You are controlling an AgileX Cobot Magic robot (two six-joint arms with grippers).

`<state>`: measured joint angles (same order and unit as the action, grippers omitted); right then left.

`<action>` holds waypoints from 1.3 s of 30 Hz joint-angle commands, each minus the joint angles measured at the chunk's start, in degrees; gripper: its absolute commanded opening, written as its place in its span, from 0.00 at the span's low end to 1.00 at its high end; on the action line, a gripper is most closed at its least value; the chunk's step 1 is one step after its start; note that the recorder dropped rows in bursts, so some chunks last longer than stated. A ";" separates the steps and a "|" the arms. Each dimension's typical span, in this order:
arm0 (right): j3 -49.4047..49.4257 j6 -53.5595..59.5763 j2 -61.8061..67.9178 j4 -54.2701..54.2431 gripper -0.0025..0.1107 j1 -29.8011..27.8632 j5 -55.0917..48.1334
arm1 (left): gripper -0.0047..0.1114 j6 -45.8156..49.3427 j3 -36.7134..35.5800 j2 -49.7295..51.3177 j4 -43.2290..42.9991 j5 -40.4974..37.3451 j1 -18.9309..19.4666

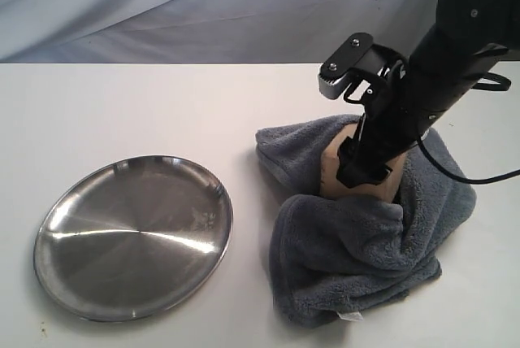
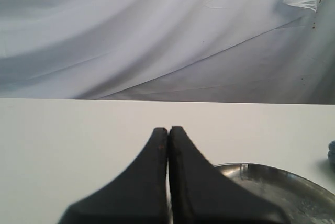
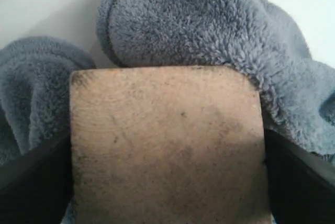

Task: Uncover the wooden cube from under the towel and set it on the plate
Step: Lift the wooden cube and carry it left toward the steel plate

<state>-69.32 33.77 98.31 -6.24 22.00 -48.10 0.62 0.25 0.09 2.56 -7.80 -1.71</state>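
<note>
The right gripper (image 1: 361, 171), fingers (image 3: 31, 187) spread wide, clamps the cube (image 3: 165, 140) by opposite sides from above, bared amid the towel (image 1: 357, 258), with the plate (image 1: 134, 234) well apart to its left.

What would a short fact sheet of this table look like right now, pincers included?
plate: empty, on the white table
towel: bunched up, right of the plate in the exterior view
wooden cube: top bare, nestled in the towel's folds
right pincer: closed on the wooden cube's two sides
left pincer: shut, holding nothing
</note>
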 commanded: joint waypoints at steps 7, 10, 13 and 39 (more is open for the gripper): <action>2.56 -4.62 -5.00 2.80 0.40 -0.42 -3.57 | 0.05 -0.17 -0.25 -0.09 -0.04 0.03 0.11; 2.56 -4.66 -8.56 3.76 0.40 -0.42 -2.65 | 0.05 -0.17 -0.25 -0.09 -0.04 0.03 0.11; 2.56 -4.80 -9.91 3.04 0.40 -0.80 2.42 | 0.05 -0.05 -0.25 -0.09 -0.04 0.03 0.11; -4.54 -4.26 0.77 -8.30 0.40 14.80 13.54 | 0.05 -0.03 -0.25 -0.09 -0.04 0.03 0.11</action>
<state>-70.97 28.99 97.39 -13.39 34.65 -35.30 0.62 0.25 0.09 2.56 -7.80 -1.71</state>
